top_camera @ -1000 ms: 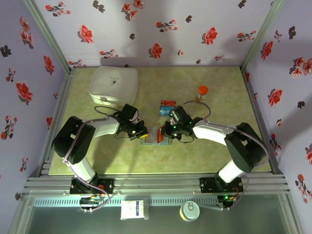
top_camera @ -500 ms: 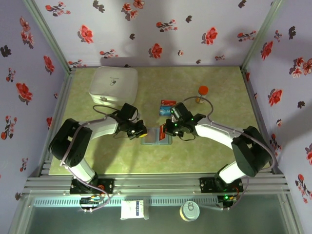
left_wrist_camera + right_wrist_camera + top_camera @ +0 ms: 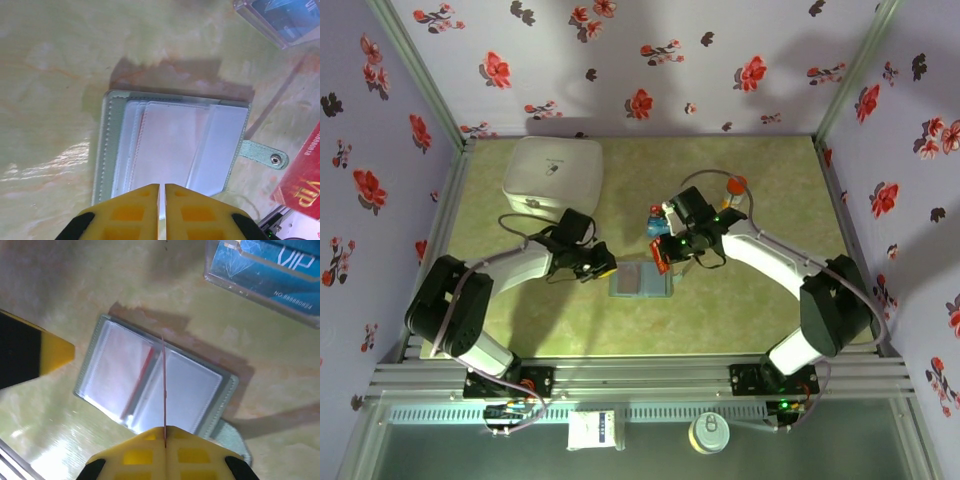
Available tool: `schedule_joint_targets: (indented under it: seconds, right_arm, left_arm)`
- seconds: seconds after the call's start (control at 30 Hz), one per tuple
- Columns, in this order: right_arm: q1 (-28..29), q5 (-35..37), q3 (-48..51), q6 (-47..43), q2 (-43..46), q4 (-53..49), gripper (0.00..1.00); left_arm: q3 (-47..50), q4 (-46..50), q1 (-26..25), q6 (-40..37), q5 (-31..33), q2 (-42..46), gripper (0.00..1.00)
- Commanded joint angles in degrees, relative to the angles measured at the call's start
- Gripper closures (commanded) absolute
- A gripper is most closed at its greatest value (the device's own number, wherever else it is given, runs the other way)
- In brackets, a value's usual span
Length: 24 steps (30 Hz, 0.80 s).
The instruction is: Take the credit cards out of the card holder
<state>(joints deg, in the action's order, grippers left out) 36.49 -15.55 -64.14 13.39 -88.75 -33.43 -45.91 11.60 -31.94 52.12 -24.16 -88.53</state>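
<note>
I see my right gripper [image 3: 165, 434] clamped on a red card [image 3: 163, 385], edge-on over the open card holder [image 3: 115, 370] mid-frame; my left gripper [image 3: 162, 189] is narrowed to a slit at its lower edge

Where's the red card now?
The red card is pinched in the right gripper, centre of the top view, over the card holder's right edge, beside the blue cards.

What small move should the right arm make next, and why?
Probably carry the red card back toward the blue card and release it there. The right gripper is shut on that card, which looks clear of the card holder, and the blue card already lies out, beyond the holder.
</note>
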Motion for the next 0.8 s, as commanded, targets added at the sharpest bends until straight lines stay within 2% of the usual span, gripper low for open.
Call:
schedule_joint_targets:
  seconds: [0.0,0.2,0.3,0.37,0.77]
  right_arm:
    - [-0.72,3.34,-4.25,-18.04,-1.40,-7.51,0.97]
    - [-1.33,6.26,-10.13,-41.73,-2.95,-13.69,1.00]
    - [-1.53,10.87,-14.02,-49.01,-5.43,-16.32,1.00]
    - [-2.31,11.15,-17.05,-53.21,-7.62,-18.64,1.00]
    - [-8.04,7.18,-40.69,-62.65,-25.17,-28.84,1.00]
  left_arm:
    - [2.02,1.40,0.73,-0.70,1.20,2.26,0.89]
    - [4.29,1.24,1.18,-0.43,1.62,4.39,0.89]
    - [5.07,1.57,1.49,-0.52,1.58,5.25,0.89]
    - [5.61,1.59,1.62,-0.35,1.69,5.83,0.89]
    - [6.87,3.32,2.24,-0.88,1.79,7.67,0.90]
